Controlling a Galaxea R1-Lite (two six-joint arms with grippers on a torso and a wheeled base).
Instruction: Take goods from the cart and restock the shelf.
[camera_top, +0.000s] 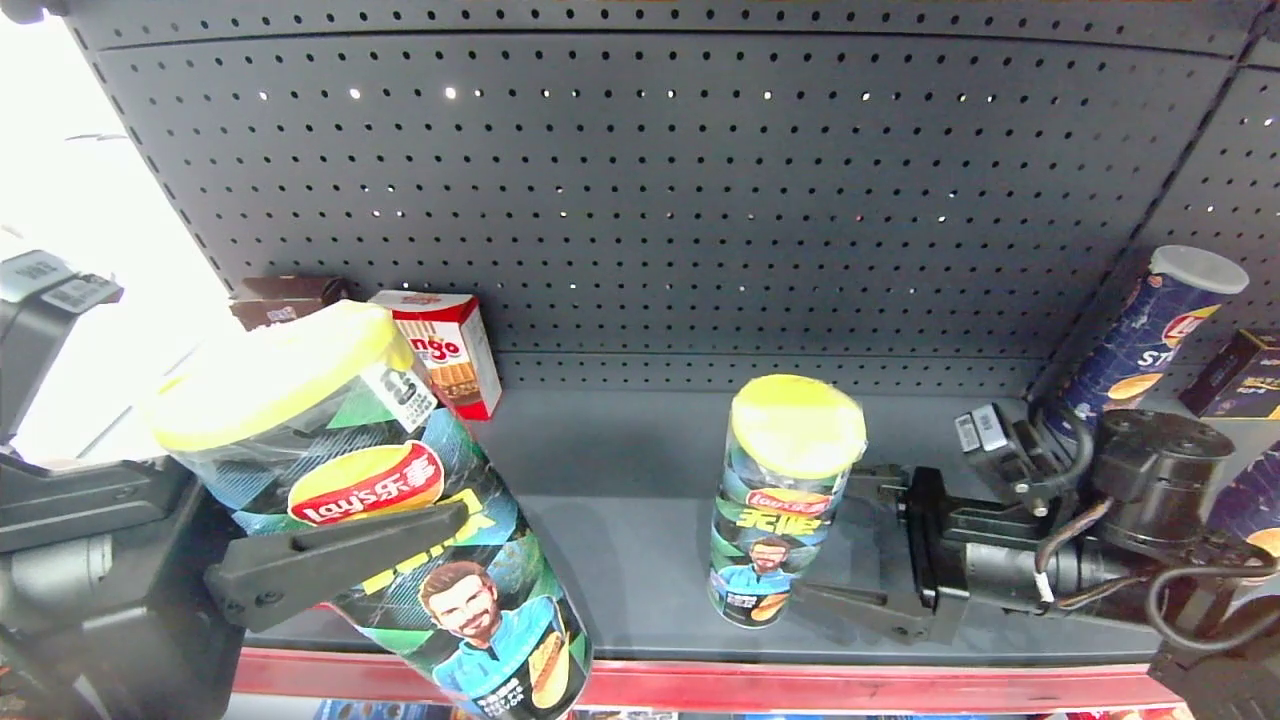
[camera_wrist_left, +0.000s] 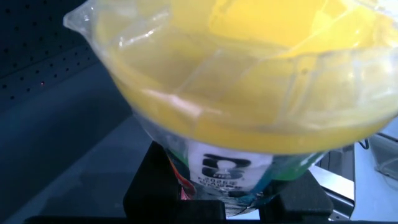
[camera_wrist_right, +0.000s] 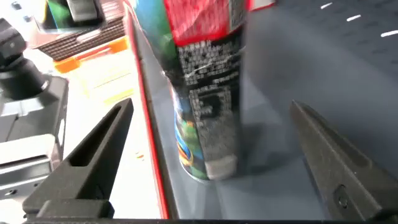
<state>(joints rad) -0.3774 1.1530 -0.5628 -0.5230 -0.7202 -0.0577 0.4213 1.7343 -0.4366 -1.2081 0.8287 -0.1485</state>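
Observation:
A chip can with a yellow lid (camera_top: 400, 500) hangs tilted over the shelf's front left, with my left gripper (camera_top: 330, 540) shut on its body. In the left wrist view its lid (camera_wrist_left: 249, 81) looms close above the left gripper (camera_wrist_left: 233, 202). A second can of the same kind (camera_top: 780, 500) stands upright on the grey shelf board (camera_top: 620, 480), right of centre. My right gripper (camera_top: 835, 535) is open at its right side. In the right wrist view this can (camera_wrist_right: 205, 93) stands between the spread fingers (camera_wrist_right: 93, 155) of the right gripper (camera_wrist_right: 211, 106), touching neither.
A red and white biscuit box (camera_top: 445, 350) and a brown box (camera_top: 285, 298) stand at the back left. A blue chip can (camera_top: 1150, 340) and a dark box (camera_top: 1240, 375) sit at the far right. A pegboard wall (camera_top: 640, 200) closes the back; a red strip (camera_top: 800, 685) edges the front.

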